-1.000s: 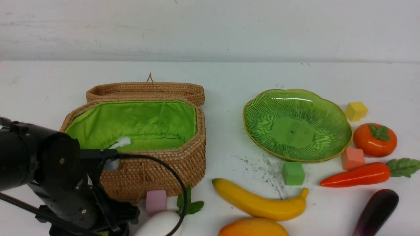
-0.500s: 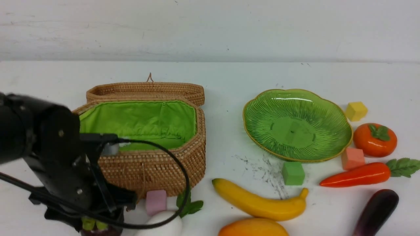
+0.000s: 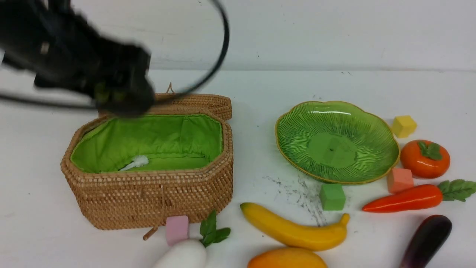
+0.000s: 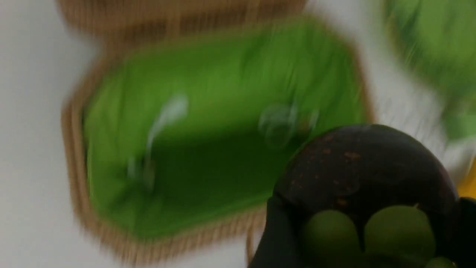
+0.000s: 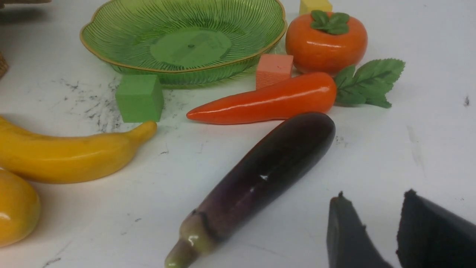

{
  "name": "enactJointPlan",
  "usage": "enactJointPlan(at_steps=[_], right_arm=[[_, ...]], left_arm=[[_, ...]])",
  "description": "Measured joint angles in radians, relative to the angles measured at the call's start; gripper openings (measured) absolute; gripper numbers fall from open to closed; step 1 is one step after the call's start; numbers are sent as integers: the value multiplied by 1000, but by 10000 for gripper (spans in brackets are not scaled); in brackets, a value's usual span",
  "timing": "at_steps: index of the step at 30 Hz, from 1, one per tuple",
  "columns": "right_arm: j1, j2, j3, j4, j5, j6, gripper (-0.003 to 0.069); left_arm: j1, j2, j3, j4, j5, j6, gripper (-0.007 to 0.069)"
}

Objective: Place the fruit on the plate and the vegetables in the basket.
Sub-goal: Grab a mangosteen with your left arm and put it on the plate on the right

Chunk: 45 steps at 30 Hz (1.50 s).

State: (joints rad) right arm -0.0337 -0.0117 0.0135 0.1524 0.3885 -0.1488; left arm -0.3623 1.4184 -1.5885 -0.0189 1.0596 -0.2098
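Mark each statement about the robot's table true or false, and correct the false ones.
1. The shallow ribbed green plate holds the long yellow banana. False: the banana lies on the white table, outside the plate.
2. The woven tan rattan basket stands with its lid open. True.
3. The left gripper holds the small dark purple ball. True.
4. The long dark purple eggplant lies in the basket. False: it lies on the table.
5. The right gripper's jaws stand apart, empty. True.
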Motion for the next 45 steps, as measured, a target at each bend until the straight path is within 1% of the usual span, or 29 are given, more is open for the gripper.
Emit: enactJointPlan(at_steps=[3, 4, 5, 8, 9, 12, 15, 17, 20, 23, 28, 33, 36, 37, 38, 40, 45], right_arm=[[0, 0, 0, 0, 0, 0, 238], [0, 0, 0, 0, 0, 0, 238], [0, 0, 0, 0, 0, 0, 238], [0, 0, 0, -1, 0, 0, 238], [0, 0, 0, -1, 0, 0, 238], [0, 0, 0, 0, 0, 0, 238], [0, 0, 0, 0, 0, 0, 238], [0, 0, 0, 0, 0, 0, 238], [0, 0, 0, 0, 0, 0, 238], [0, 0, 0, 0, 0, 0, 238], [0, 0, 0, 0, 0, 0, 238], [0, 0, 0, 0, 0, 0, 238], [0, 0, 0, 0, 0, 0, 238], [0, 0, 0, 0, 0, 0, 238], [0, 0, 0, 0, 0, 0, 238], [0, 0, 0, 0, 0, 0, 238], [0, 0, 0, 0, 0, 0, 238]], left_arm=[[-1, 131, -141, -23, -49, 15, 527], [-3, 141, -141, -27, -49, 17, 527], [-10, 230, -213, -58, -50, 46, 527], [-51, 387, -354, -111, -25, 111, 527], [-80, 470, -421, -129, -9, 145, 527], [-154, 612, -571, -137, 23, 190, 527], [-236, 743, -710, -111, 50, 219, 527], [-275, 807, -767, -82, 52, 224, 527], [-317, 883, -789, -5, 2, 227, 527], [-323, 928, -789, 36, -84, 227, 527], [-320, 975, -795, 19, -201, 227, 527], [-320, 1007, -795, 19, -218, 218, 527], [-320, 1010, -795, 56, -216, 132, 527], [-320, 1010, -795, 63, -216, 120, 527], [-320, 1010, -795, 90, -216, 78, 527], [-320, 1010, -795, 120, -208, 32, 527], [-320, 1010, -795, 142, -196, -6, 527]])
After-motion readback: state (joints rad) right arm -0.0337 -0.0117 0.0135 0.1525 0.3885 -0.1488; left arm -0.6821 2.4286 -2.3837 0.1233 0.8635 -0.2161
